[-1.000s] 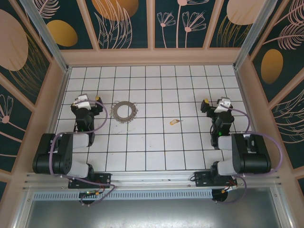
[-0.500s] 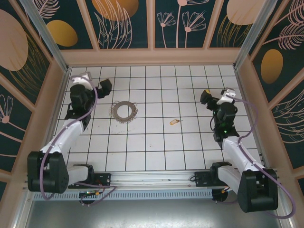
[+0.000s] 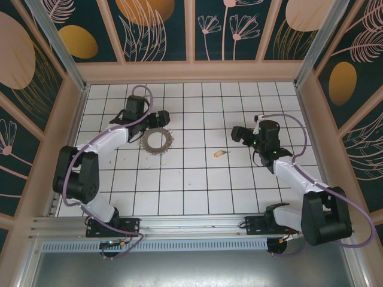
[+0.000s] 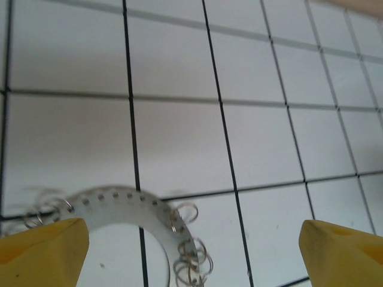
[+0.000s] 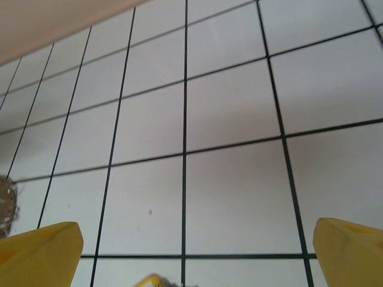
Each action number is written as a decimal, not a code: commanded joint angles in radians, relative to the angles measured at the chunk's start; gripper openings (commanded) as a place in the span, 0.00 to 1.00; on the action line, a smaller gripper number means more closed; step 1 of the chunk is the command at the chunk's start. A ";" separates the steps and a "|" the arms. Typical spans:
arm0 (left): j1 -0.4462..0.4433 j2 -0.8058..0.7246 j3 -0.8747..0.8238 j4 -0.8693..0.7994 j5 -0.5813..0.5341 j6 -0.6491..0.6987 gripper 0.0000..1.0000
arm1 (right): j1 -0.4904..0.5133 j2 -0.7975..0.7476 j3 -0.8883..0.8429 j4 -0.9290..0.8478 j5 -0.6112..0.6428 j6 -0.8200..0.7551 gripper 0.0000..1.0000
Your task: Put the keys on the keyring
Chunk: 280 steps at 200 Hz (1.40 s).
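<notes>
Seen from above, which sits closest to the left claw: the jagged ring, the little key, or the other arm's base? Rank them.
From the left gripper:
1. keyring, right beside it, toward the near edge.
2. key, mid-table, off to the right.
3. right arm's base, at the near right edge.

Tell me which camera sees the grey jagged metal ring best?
The top external view: the whole grey jagged metal ring shows, hole included. The left wrist view catches a blurry arc with wire loops; the right wrist view, just a sliver at its left edge.
</notes>
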 commanded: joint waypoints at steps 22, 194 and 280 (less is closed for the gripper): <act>-0.044 0.052 -0.033 -0.020 -0.017 -0.004 0.88 | 0.029 0.012 0.087 -0.034 -0.089 -0.031 0.99; -0.255 0.111 -0.219 0.022 -0.061 -0.020 0.87 | 0.037 -0.054 0.235 -0.213 0.061 -0.072 0.99; -0.417 -0.168 -0.428 -0.018 0.057 -0.116 0.84 | 0.032 -0.044 0.210 -0.209 -0.015 -0.083 0.97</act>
